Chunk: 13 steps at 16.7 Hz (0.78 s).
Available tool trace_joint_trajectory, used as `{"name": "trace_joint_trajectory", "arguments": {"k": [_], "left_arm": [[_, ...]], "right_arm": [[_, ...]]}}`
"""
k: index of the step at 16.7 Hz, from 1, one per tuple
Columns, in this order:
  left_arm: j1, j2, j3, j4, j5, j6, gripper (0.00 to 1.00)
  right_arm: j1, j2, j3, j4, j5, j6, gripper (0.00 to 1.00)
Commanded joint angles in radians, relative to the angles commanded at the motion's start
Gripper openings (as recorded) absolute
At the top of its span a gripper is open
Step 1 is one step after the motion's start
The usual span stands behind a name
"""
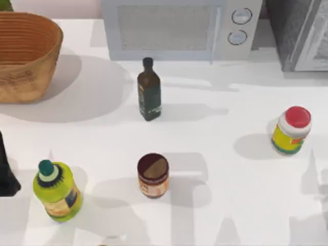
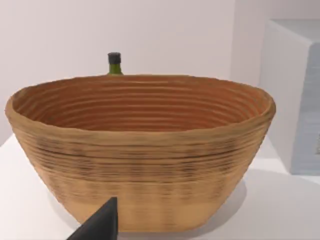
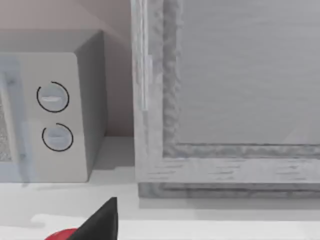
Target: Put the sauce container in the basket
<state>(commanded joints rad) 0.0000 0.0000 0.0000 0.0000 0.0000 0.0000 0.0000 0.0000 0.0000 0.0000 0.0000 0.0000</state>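
My left arm (image 1: 6,169) sits parked at the desk's left edge, a dark shape low on that side in the top view. In the left wrist view I see one dark fingertip (image 2: 100,225) of the left tool, raised above the desk and touching nothing. In the right wrist view one dark fingertip (image 3: 100,222) of the right tool pokes up likewise, touching nothing.

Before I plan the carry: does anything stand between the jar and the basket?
Nothing visible does. The jar stands mid-table near the front; the basket is at the far left. The green bottle stands beside that line.
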Motion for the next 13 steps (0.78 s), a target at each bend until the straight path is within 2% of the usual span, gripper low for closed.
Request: {"name": "trace_joint_trajectory", "arguments": {"k": [3, 6, 13], "left_arm": [[-0.003, 0.009, 0.005, -0.001, 0.005, 0.006, 1.00], [-0.027, 0.095, 0.055, -0.008, 0.047, 0.056, 1.00], [-0.144, 0.533, 0.297, -0.047, 0.262, 0.316, 1.00]], "right_arm": [[0.000, 0.000, 0.000, 0.000, 0.000, 0.000, 1.00], [0.000, 0.000, 0.000, 0.000, 0.000, 0.000, 1.00], [0.000, 0.000, 0.000, 0.000, 0.000, 0.000, 1.00]]}}
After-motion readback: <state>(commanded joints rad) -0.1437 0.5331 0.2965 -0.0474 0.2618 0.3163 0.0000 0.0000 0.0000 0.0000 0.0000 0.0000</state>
